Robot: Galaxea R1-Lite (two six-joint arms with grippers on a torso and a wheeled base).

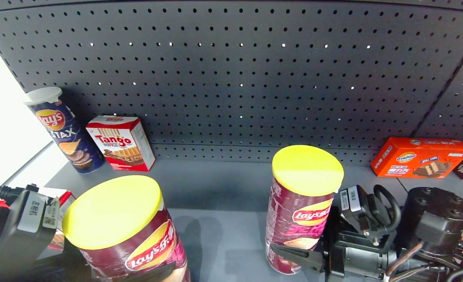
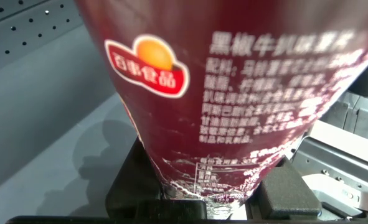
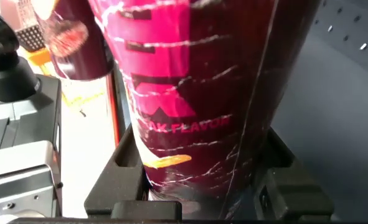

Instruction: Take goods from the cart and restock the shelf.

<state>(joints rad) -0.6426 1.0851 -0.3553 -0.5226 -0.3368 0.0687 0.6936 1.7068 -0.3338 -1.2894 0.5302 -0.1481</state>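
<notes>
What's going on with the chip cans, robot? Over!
Left tool shut on left chip can. Right tool shut on right chip can. Both over the shelf. Blue can, wafer box back left; orange box back right.

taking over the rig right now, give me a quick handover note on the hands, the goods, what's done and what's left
Left hand: shut on the left chip can, which has a yellow lid and tilts a little, at the front left of the shelf.
Right hand: shut on the right chip can, upright and low over the shelf front. I cannot tell whether it touches down.
Done: both cans are at the shelf. Already at the back: blue chip can, wafer box, orange box.
Left: set both cans down, release, then probably fetch more goods.
</notes>
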